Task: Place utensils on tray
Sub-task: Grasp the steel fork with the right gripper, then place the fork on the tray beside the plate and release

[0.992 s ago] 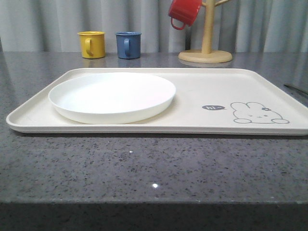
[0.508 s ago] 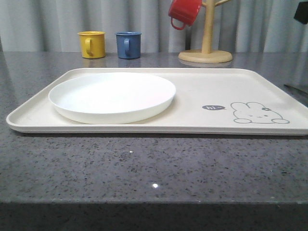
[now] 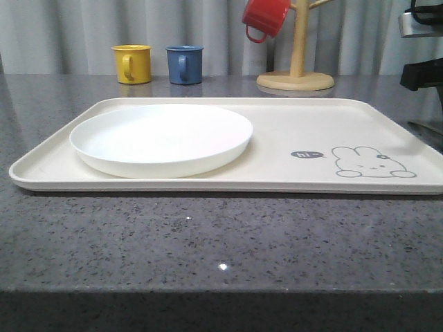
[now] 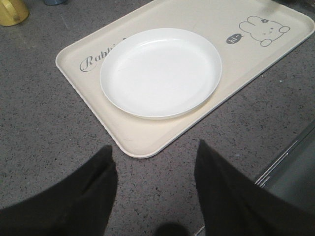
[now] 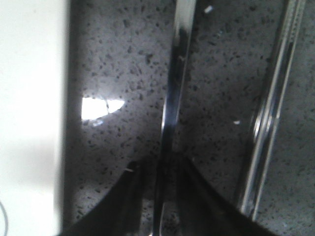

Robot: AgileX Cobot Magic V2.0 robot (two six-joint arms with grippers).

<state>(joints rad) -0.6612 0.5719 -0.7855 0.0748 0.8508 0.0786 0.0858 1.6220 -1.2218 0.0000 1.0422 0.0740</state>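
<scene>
With the plate (image 3: 161,138) lying on the tray (image 3: 304,124) at nine o'clock and the left fingers (image 4: 152,196) hanging released, the right fingers (image 5: 158,196) are closing around a steel utensil (image 5: 172,98) on the counter (image 5: 128,59) at three o'clock, likely needing a lift across to the tray.

The front camera sits low at the near edge of the speckled grey stone bench (image 3: 208,235), facing the far curtain. The left wrist camera looks steeply down from high up; both take in the cream rectangular rabbit-printed tray (image 3: 291,121) (image 4: 197,14). The right wrist camera hangs very close above the bench (image 5: 123,59), beside the tray's edge (image 5: 29,98).
</scene>
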